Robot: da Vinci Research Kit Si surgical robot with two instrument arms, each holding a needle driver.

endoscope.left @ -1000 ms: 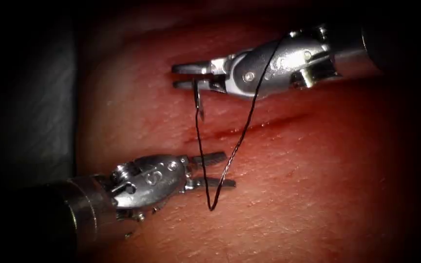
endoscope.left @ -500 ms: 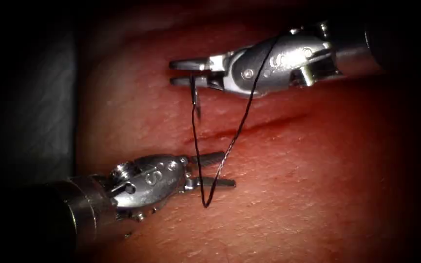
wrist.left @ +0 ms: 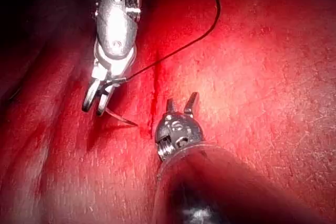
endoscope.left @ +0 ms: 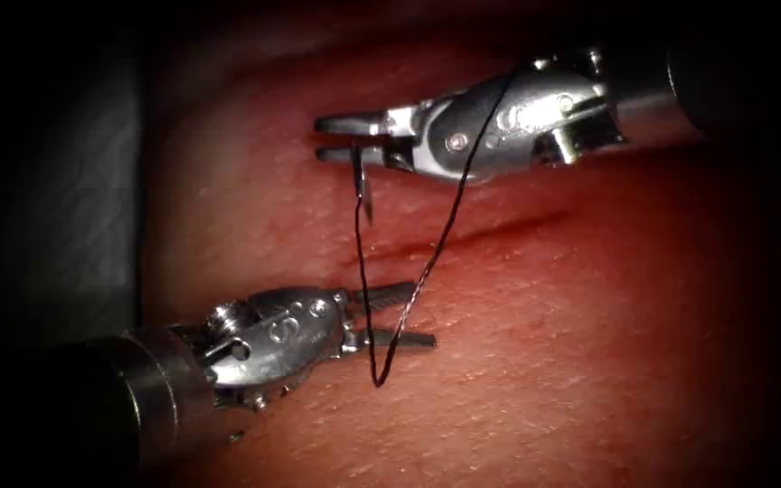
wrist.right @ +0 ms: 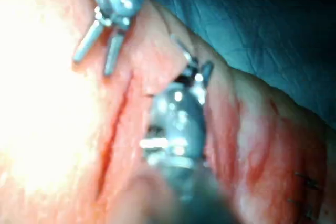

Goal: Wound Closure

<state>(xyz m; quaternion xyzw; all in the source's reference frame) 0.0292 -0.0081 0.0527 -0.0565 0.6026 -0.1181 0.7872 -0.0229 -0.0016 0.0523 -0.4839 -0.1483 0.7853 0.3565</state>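
Two tools over the tissue point(endoscope.left: 589, 361). Right tool point(endoscope.left: 341, 137) is clenched on the needle point(endoscope.left: 361, 185) near its blunt end; point hangs free above the cut point(endoscope.left: 463, 237), clear of the tissue. Left tool point(endoscope.left: 404, 314) has its jaws parted, grasping nothing, thread point(endoscope.left: 427, 271) looping between them. Judgement: keep the grip firm, thread slack.

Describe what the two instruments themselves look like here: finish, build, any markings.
Both are alike: a dark, round shaft ending in a polished silver wrist with rivets and pins, then two slim, straight metal jaws. The left tool has a ribbed silver collar where shaft meets wrist and a stamped mark like an "S". The right tool bears faint stamped characters, not legible.
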